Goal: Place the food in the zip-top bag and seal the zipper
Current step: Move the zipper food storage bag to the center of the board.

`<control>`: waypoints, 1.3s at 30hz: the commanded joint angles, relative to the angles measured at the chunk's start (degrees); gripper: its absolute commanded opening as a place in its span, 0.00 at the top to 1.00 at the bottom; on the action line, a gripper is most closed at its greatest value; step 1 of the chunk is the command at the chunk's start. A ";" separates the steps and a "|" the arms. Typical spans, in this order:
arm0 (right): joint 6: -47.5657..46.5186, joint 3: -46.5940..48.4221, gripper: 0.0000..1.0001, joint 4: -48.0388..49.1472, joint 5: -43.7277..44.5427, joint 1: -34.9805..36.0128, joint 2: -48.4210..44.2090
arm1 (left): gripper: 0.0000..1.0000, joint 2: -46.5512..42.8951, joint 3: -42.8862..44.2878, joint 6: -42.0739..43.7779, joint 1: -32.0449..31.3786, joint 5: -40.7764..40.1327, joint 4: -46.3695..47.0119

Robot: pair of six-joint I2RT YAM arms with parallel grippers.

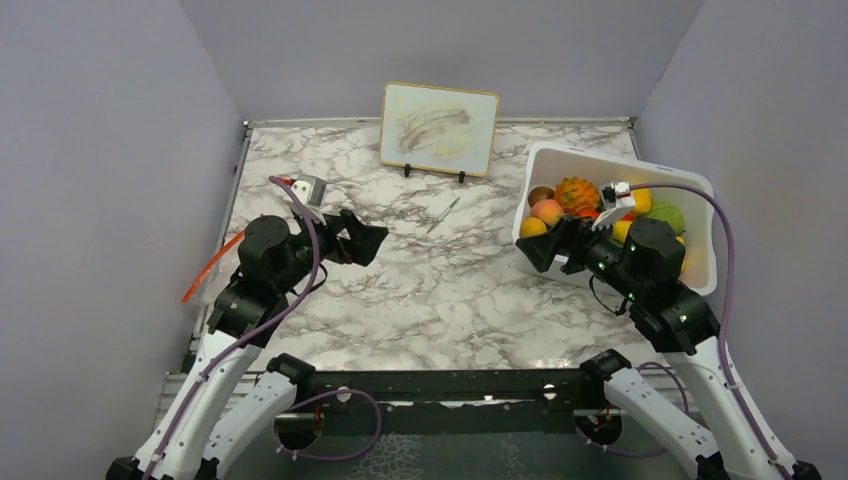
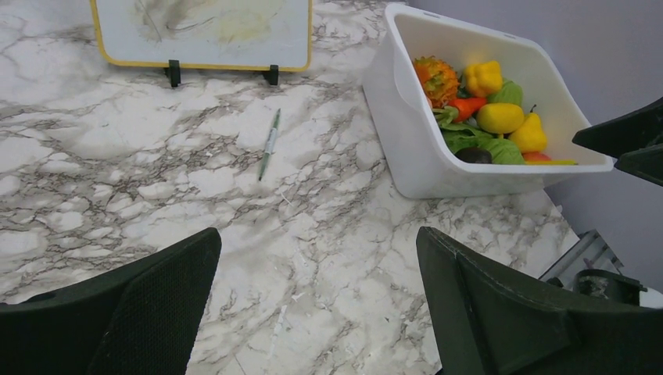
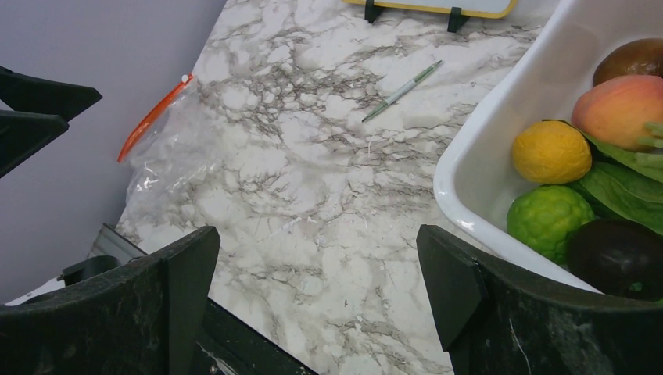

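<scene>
The left hand (image 1: pixel 370 243) and right hand (image 1: pixel 537 255) gape empty. Right should pinch the lemon (image 3: pixel 551 151) gently; left, spread the zip-top bag (image 3: pixel 176 156).

Top view: bag (image 1: pixel 213 281) at the left table edge is mostly behind the left arm (image 1: pixel 265 258); only its zipper (image 1: pixel 210 268) shows plainly. The right arm (image 1: pixel 645 255) covers the near-left corner of the bin (image 1: pixel 700 200) and some food (image 1: pixel 577 193). Right wrist view: bin and board (image 3: pixel 438 6) cut off by the picture's edges. Grey box (image 1: pixel 308 187), far left: too small to identify.
</scene>
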 commanded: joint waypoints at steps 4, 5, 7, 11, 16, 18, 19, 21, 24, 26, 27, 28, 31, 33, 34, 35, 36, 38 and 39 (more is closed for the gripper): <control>0.11 0.19 0.00 0.40 0.04 -0.34 0.17 | 0.01 3.29 0.29 -0.81 -0.04 -11.75 -4.17; -0.01 0.35 0.00 0.36 0.15 -0.34 0.30 | 0.01 4.17 0.70 -1.23 -0.06 -13.37 -4.91; -0.04 0.40 0.00 0.71 0.20 -0.32 0.36 | 0.01 5.42 1.19 -1.98 -0.01 -17.24 -6.33; -0.05 -1.08 0.00 2.28 0.25 -0.34 0.18 | 0.01 6.70 0.53 -4.73 0.00 -24.95 -8.27; -0.30 -1.32 0.01 2.32 -0.65 -0.34 1.14 | 0.09 6.67 -1.35 -10.82 0.00 -34.70 -9.59; -0.30 -1.45 0.01 2.21 -0.81 -0.34 1.28 | 0.13 7.07 -1.72 -13.30 0.00 -37.83 -11.10; -0.28 -1.65 0.01 2.23 -0.92 -0.36 1.30 | 0.16 7.44 -1.81 -14.09 -0.01 -38.94 -11.69; -0.30 -1.92 0.02 2.29 -1.09 -0.34 1.16 | 0.22 8.84 -1.95 -16.12 -0.04 -40.93 -13.34; -0.59 -2.42 0.03 2.27 -1.20 -0.34 0.72 | 0.37 12.66 -0.88 -19.24 0.06 -44.68 -17.27; -0.86 -2.64 0.03 2.14 -1.05 -0.34 0.46 | 0.39 16.31 0.36 -21.90 0.13 -46.54 -20.62; -0.95 -2.64 0.03 2.05 -0.95 -0.34 0.43 | 0.36 17.86 0.90 -22.76 0.26 -47.09 -21.89; -1.14 -2.65 0.03 1.95 -1.16 -0.34 0.45 | 0.33 19.32 1.40 -23.91 0.35 -47.69 -23.07; -1.60 -2.62 0.03 1.70 -2.12 -0.34 0.35 | 0.32 21.85 1.03 -28.06 0.70 -49.37 -25.25; -1.70 -2.77 0.04 1.52 -2.17 -0.34 0.09 | 0.33 22.63 0.11 -30.17 0.99 -50.08 -25.67; -1.71 -2.97 0.04 1.40 -2.05 -0.34 -0.04 | 0.33 22.91 -0.52 -31.13 1.09 -50.36 -25.77; -1.77 -3.09 0.04 1.35 -1.96 -0.34 -0.35 | 0.33 23.30 -1.23 -31.66 1.29 -50.47 -25.68; -1.83 -3.27 0.04 1.25 -1.79 -0.34 -0.51 | 0.33 23.78 -1.94 -31.90 1.44 -50.52 -25.44; -2.03 -3.59 0.04 1.07 -1.73 -0.34 -0.83 | 0.33 25.18 -3.06 -31.81 1.77 -50.18 -24.73; -2.10 -3.68 0.04 0.94 -1.85 -0.34 -1.00 | 0.32 26.15 -3.44 -31.58 1.84 -49.91 -24.52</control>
